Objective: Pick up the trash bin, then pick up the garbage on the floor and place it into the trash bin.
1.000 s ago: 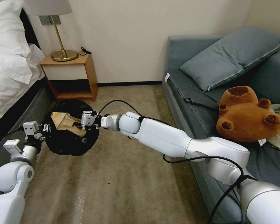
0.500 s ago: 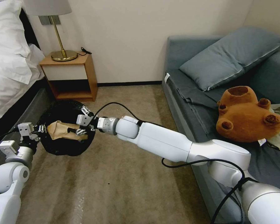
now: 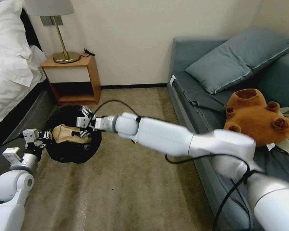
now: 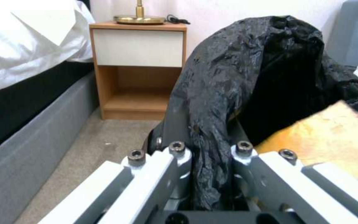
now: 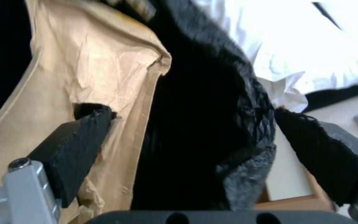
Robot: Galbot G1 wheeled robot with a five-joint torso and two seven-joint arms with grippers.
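Trash bin (image 3: pixel 72 154) hung off the floor, its rim clamped in my left gripper (image 3: pixel 45 134). Crumpled paper bag (image 3: pixel 65 134) lay across the bin's mouth. My right gripper (image 3: pixel 86 122) was over it, fingers (image 5: pixel 77 144) spread, one pad touching paper. Bag lay just below the jaws, long axis pointing toward the left gripper.

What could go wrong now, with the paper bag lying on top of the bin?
The paper bag lies across the trash bin mouth, not sunk in, so it may slide out. The open right pincer has one finger beside the liner rim and could snag it. The left pincer grips only the lined rim, which might slip.
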